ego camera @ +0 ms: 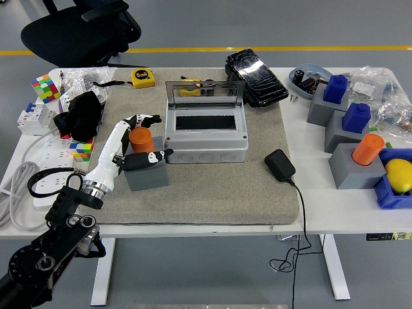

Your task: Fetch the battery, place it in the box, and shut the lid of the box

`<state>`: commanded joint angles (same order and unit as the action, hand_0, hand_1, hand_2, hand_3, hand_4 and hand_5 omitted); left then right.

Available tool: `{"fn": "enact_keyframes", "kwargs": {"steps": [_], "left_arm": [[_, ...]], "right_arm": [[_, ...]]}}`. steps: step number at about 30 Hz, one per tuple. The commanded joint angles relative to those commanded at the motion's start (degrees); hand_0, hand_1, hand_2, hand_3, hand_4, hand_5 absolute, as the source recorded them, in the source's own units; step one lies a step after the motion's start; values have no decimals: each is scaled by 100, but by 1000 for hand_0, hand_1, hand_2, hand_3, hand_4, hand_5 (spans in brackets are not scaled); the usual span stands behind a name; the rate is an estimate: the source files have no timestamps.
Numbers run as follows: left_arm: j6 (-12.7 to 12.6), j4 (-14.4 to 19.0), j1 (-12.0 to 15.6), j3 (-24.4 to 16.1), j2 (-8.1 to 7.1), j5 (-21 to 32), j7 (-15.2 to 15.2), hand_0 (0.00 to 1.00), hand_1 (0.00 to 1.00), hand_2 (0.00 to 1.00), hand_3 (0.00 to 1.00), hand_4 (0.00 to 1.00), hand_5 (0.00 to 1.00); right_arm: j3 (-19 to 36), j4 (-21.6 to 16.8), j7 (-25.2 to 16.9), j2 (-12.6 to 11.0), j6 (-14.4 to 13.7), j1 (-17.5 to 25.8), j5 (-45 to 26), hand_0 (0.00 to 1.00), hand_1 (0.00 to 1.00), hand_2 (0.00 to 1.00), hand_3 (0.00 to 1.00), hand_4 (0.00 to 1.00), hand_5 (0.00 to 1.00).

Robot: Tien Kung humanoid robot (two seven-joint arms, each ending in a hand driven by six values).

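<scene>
Fetch step in hand: left hand (138, 143), reaching in from the lower left, has fingers spread wide around the orange battery (140, 139), thumb low across the grey holder block (145, 170), not yet closed on it. Battery stands upright in the block, left of centre. Next likely needs a firm close and straight lift, then carry right to the grey box (205, 137), lid (204, 92) propped open behind

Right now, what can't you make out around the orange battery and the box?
- Head view: whether the left hand actually grips the orange battery; its fingers overlap it.
- Grey holder: its top is hidden by the hand.
- Inside of the grey box: just a dark opening.
- Right hand: out of frame.
</scene>
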<state>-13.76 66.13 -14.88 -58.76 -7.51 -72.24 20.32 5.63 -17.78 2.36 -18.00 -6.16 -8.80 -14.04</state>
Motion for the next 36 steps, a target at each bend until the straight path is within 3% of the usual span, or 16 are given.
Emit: {"fn": "enact_keyframes", "kwargs": {"steps": [6, 7, 12, 13, 18, 19, 24, 25, 36], "left_arm": [[7, -125, -85, 35, 42, 178, 42, 696, 672, 657, 574, 998, 2], [3, -145, -98, 46, 49, 206, 56, 388, 423, 444, 455, 990, 2], [-43, -214, -139, 67, 118, 321, 165, 388, 423, 444, 455, 990, 2], [-55, -223, -148, 71, 135, 338, 194, 283, 284, 310, 311, 823, 2], [-138, -254, -181, 93, 193, 469, 396, 283, 284, 310, 311, 823, 2], [-151, -257, -185, 98, 201, 500, 440, 249, 220, 214, 227, 686, 2], [-226, -310, -212, 104, 240, 637, 643, 249, 220, 214, 227, 686, 2], [-231, -326, -219, 99, 252, 663, 668, 201, 155, 164, 210, 597, 2], [-262, -407, -253, 123, 338, 773, 754, 184, 144, 154, 206, 587, 2]], "right_arm": [[15, 3, 1, 6, 2, 14, -14, 569, 629, 657, 554, 943, 498], [15, 3, 2, 5, 2, 16, -15, 569, 629, 656, 554, 943, 498], [17, 3, 1, 6, 2, 21, -15, 569, 629, 656, 554, 943, 498], [17, 3, 0, 8, 2, 22, -16, 569, 629, 656, 554, 944, 498], [10, 2, -15, 13, -2, 22, -16, 569, 629, 656, 554, 944, 498], [16, 0, -21, 13, -4, 20, -14, 569, 629, 656, 552, 944, 497], [12, 2, -52, 14, -14, 24, -35, 569, 629, 656, 552, 944, 497], [14, 2, -57, 14, -17, 25, -37, 569, 629, 656, 553, 944, 496], [11, -3, -85, 28, -21, 28, -37, 569, 629, 656, 552, 944, 496]]}}
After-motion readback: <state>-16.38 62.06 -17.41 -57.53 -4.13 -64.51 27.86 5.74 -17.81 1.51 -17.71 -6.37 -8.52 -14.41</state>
